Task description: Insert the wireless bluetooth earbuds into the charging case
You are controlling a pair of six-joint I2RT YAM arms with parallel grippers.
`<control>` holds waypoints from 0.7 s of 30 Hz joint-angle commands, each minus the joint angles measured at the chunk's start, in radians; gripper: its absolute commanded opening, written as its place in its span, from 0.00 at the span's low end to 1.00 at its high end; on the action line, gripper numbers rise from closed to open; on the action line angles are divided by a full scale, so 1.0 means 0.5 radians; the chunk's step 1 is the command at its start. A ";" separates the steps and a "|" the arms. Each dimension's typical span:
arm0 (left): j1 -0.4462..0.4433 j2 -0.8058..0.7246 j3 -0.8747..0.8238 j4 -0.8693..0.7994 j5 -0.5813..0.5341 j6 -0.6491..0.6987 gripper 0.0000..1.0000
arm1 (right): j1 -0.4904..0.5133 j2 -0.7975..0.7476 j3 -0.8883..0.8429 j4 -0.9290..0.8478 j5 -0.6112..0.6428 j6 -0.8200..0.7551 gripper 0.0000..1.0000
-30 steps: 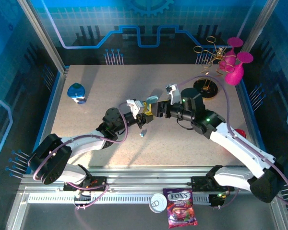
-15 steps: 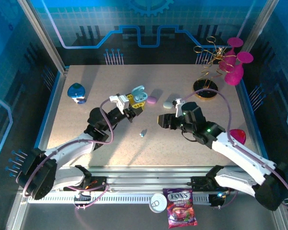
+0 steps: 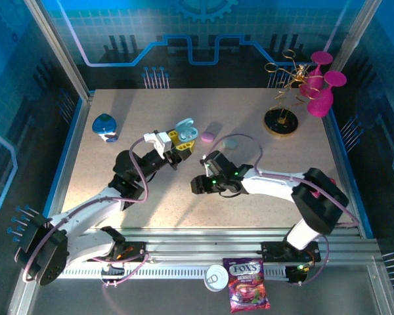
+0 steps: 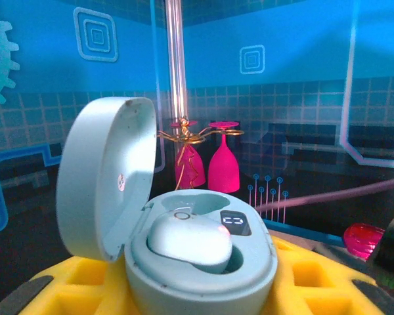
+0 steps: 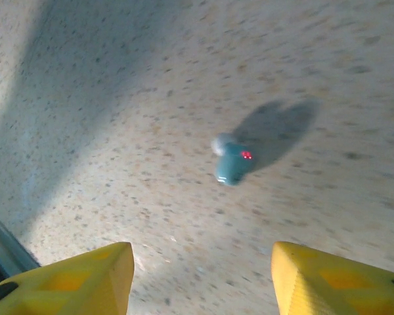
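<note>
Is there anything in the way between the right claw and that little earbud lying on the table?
Nothing visible. The right gripper hangs open over the loose earbud, and only bare table lies between its yellow fingers and the bud.

light: bright overhead on table (image 3: 184, 213), blue cast around | shadows: soft, earbud (image 5: 232, 163) shadow falls up-right | blur: right wrist view soft, near foreground defocused

White arms (image 3: 276, 186), purple cables (image 3: 257, 152), yellow fingers (image 5: 85, 275)
</note>
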 commanded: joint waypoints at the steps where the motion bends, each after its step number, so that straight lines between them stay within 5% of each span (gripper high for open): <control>1: 0.004 -0.068 -0.039 -0.018 0.013 0.030 0.31 | 0.090 0.130 0.138 0.126 -0.068 0.089 0.57; 21: 0.004 -0.108 -0.046 -0.062 0.001 0.055 0.31 | 0.032 0.360 0.197 0.167 0.024 0.132 0.56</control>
